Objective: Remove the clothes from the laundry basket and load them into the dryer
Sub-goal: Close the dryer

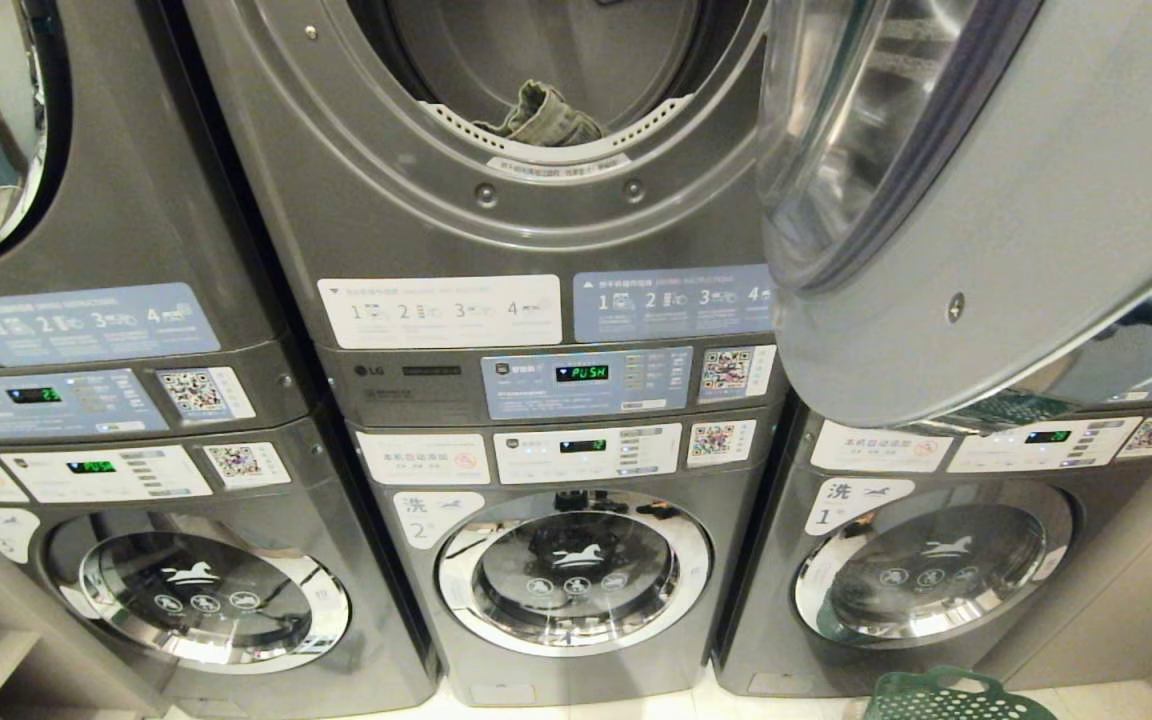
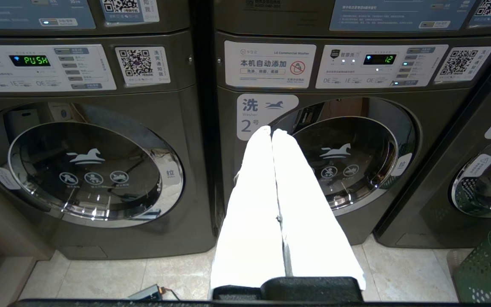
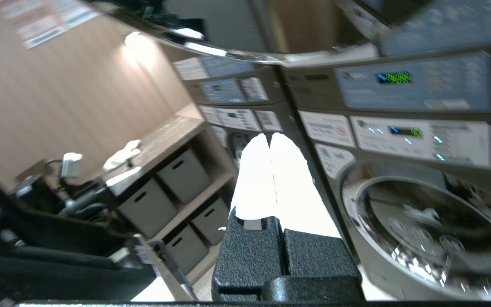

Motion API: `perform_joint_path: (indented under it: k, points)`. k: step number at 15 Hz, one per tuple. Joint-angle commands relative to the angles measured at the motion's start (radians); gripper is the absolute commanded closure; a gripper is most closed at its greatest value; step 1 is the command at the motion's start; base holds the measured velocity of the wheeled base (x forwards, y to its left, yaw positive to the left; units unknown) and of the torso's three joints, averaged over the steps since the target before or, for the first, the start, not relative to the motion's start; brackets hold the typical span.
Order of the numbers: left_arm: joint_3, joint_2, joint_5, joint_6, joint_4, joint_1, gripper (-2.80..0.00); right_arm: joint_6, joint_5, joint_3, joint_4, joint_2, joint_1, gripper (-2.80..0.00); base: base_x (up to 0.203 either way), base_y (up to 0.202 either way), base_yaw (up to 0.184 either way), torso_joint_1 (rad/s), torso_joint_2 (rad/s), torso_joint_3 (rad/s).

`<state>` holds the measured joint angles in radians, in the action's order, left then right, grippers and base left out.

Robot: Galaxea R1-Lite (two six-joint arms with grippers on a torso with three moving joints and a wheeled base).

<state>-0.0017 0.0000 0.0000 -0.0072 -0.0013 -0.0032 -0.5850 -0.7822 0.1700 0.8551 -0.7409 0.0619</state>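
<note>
Both white pincers, left pincer [image 2: 272,133] and right pincer [image 3: 270,138], are pressed together, empty. Crumpled olive-grey clothes [image 1: 542,118] lie inside the open dryer [image 1: 496,190]; green laundry basket [image 1: 946,695] sits on the floor.

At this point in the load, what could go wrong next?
1. The garment lies on the dryer opening's lip, so it may slip out or get caught by the open door.
2. The right pincer is shut and empty near the machine fronts; swinging toward the basket could clip that door.
</note>
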Motion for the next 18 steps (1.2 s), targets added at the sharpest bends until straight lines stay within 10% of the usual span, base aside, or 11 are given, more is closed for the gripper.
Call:
perform_joint_path:
  k: [1, 5, 8, 18]
  points:
    - [0.0, -0.002, 0.0, 0.0, 0.0, 0.0, 0.0, 0.008, 0.042, 0.033, 0.02, -0.012, 0.147, 0.0, 0.0, 0.0, 0.0, 0.0, 0.0, 0.0]
    - [0.0, -0.002, 0.0, 0.0, 0.0, 0.0, 0.0, 0.017, 0.197, 0.314, 0.047, -0.195, 0.436, 0.0, 0.0, 0.0, 0.0, 0.0, 0.0, 0.0]
    - [0.0, 0.0, 0.0, 0.0, 0.0, 0.0, 0.0, 0.023, 0.323, 0.406, 0.054, -0.312, 0.474, 0.0, 0.0, 0.0, 0.0, 0.0, 0.0, 0.0]
    - [0.0, 0.0, 0.0, 0.0, 0.0, 0.0, 0.0, 0.014, 0.257, 0.471, 0.18, -0.507, 0.615, 0.0, 0.0, 0.0, 0.0, 0.0, 0.0, 0.0]
